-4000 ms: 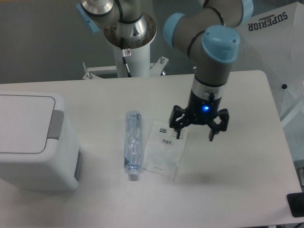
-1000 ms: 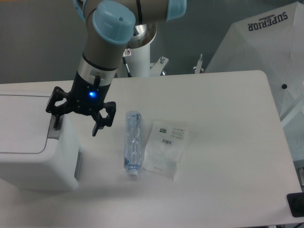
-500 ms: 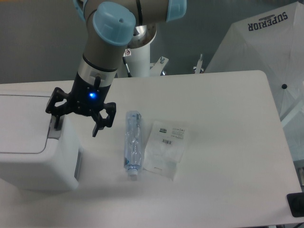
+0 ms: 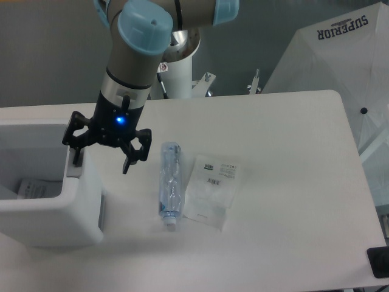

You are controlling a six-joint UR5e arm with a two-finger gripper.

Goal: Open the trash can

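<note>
Nearest the camera at the left edge: one trash can point(image 4: 67, 210), white, boxy, rounded corners, standing upright on the white table point(image 4: 292, 201) and cut off by the frame on its left. Mouth faces up and is open, interior visible; something pale with dark print lies inside, too small to read. Long axis cannot be told, since part of it is out of view. Grey push tab point(image 4: 74, 165) sits on its right rim.

Right of the can, well apart from it: one clear plastic bottle point(image 4: 169, 185) lying flat, cap toward the camera, long axis running near to far. Just beside it, one clear plastic bag point(image 4: 211, 192) with printed labels.

Farther back: one gripper point(image 4: 101, 157), blue light lit, fingers spread wide and holding nothing. One fingertip is at the tab; the other hangs beyond the can's right wall. One arm rises behind it. A white umbrella point(image 4: 331, 52) shows at the top right.
</note>
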